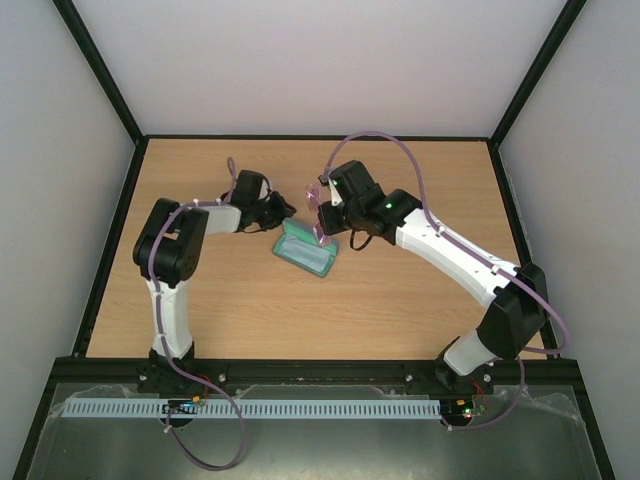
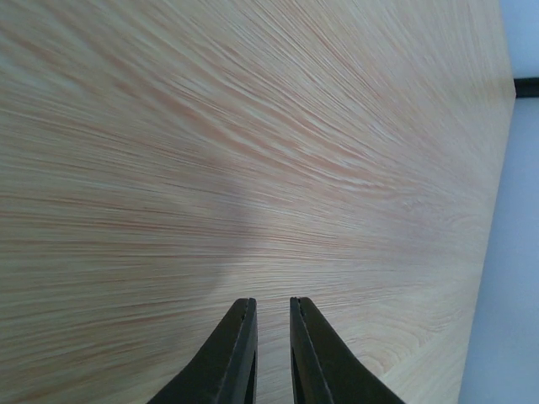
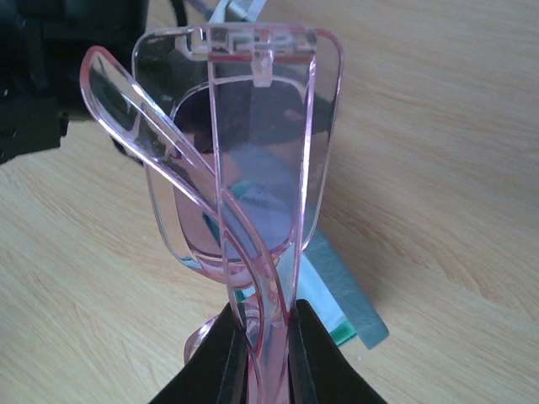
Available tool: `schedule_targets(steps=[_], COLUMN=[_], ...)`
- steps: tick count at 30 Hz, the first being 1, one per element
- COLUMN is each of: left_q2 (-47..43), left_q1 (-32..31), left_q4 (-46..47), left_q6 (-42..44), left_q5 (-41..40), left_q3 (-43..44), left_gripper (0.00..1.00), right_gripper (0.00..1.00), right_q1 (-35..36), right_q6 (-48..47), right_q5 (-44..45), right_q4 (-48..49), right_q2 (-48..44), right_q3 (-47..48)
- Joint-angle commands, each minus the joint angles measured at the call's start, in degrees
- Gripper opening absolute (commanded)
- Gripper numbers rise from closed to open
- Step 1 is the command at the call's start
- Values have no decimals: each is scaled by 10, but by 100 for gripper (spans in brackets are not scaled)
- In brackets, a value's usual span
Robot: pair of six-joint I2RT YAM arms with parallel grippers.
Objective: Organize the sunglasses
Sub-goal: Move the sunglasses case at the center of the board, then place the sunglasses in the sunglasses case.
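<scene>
The sunglasses (image 3: 244,151), with a translucent pink frame, pink lenses and folded temples, stand upright in my right gripper (image 3: 268,324), which is shut on them at the frame. In the top view they (image 1: 318,212) hang in the right gripper (image 1: 325,222) just above the far end of the blue-grey case (image 1: 307,250). The case lies open on the table with a teal inside; it shows below the glasses in the right wrist view (image 3: 358,303). My left gripper (image 1: 288,212) is just left of the case's far end. Its jaws (image 2: 273,307) stand a narrow gap apart with nothing between them, over bare wood.
The wooden table (image 1: 400,300) is bounded by a black frame and white walls. Its right edge and the wall show in the left wrist view (image 2: 505,210). The two grippers are close together above the case.
</scene>
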Motion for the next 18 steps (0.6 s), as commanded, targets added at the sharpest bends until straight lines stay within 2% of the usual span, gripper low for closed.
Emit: schedule_targets(steps=[1, 7, 13, 16, 18], left_q2=[25, 54, 54, 27, -1], left_q1=[-31, -69, -62, -33, -7], left_q4=[-1, 1, 1, 16, 27], left_q6=[-1, -6, -3, -5, -7], left_q5=[2, 7, 11, 16, 19], left_q3=[40, 86, 103, 70, 36], left_gripper=[13, 14, 16, 23, 33], right_gripper=[1, 1, 1, 1, 1], right_q1=[-2, 10, 35, 43, 50], right_q6=[-24, -39, -50, -47, -46], right_q5=[-27, -55, -38, -29, -19], right_q4=[-42, -63, -85, -95, -106], right_q2=[-23, -42, -15, 9, 28], right_q3=[-24, -39, -32, -19, -5])
